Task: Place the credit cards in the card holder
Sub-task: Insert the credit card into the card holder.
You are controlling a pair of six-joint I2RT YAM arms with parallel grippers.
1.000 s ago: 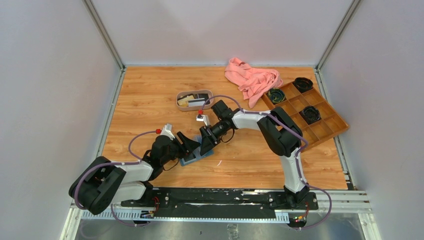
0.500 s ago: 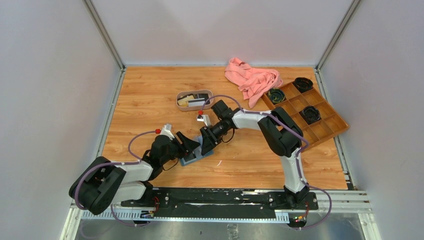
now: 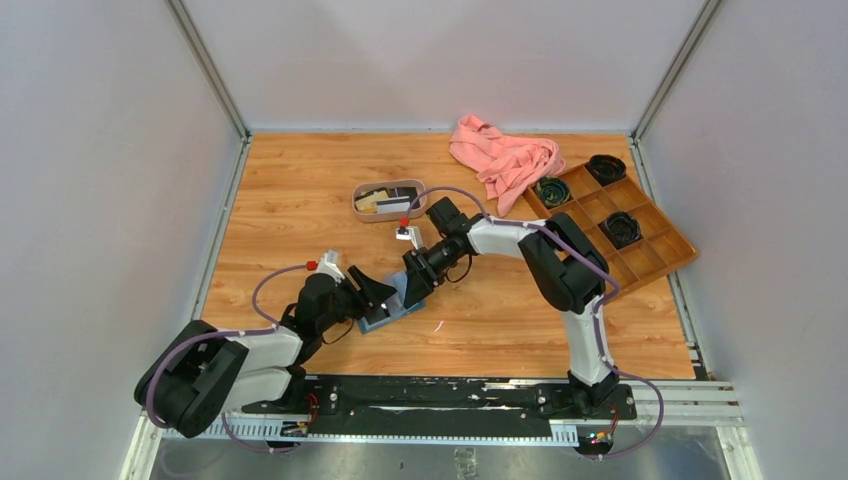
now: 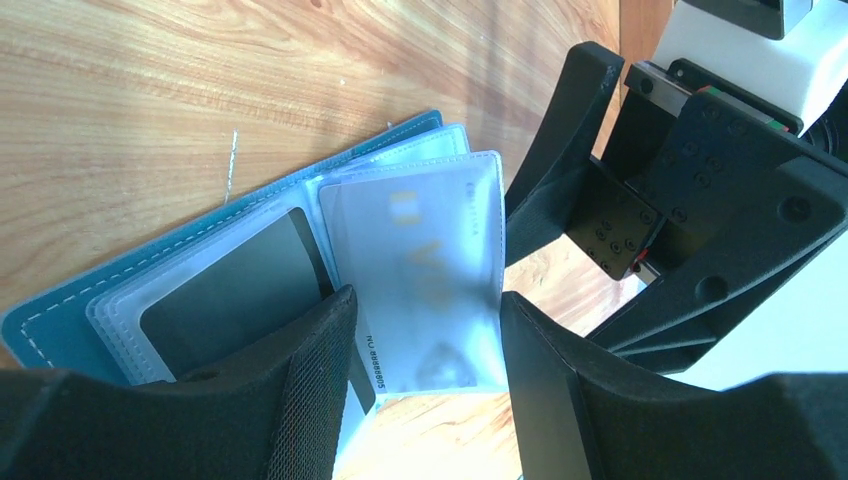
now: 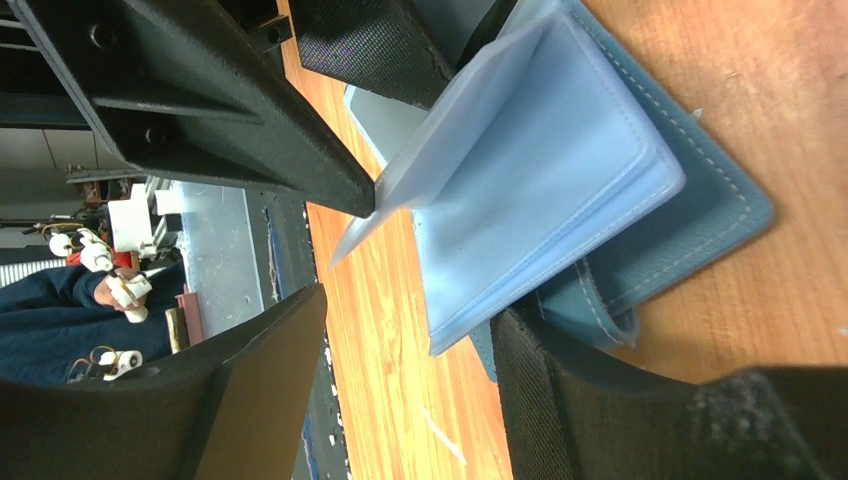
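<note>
Centrally, the card holder (image 3: 392, 312) lies open on the bench (image 3: 290, 190), between the two arms. Narrowed to card width, the left end effector (image 4: 425, 325) grips a white-grey card (image 4: 420, 240) by its long edges, apparently to steer it into a clear sleeve beside the black card (image 4: 235, 300) already pocketed. With fingers apart, the right end effector (image 5: 407, 305) straddles the holder's pale inner leaves (image 5: 520, 200), likely to steady them. Further credit cards (image 3: 378, 201) wait in the oval tray (image 3: 356, 203). The bench is wood-grained, and pale walls enclose it.
</note>
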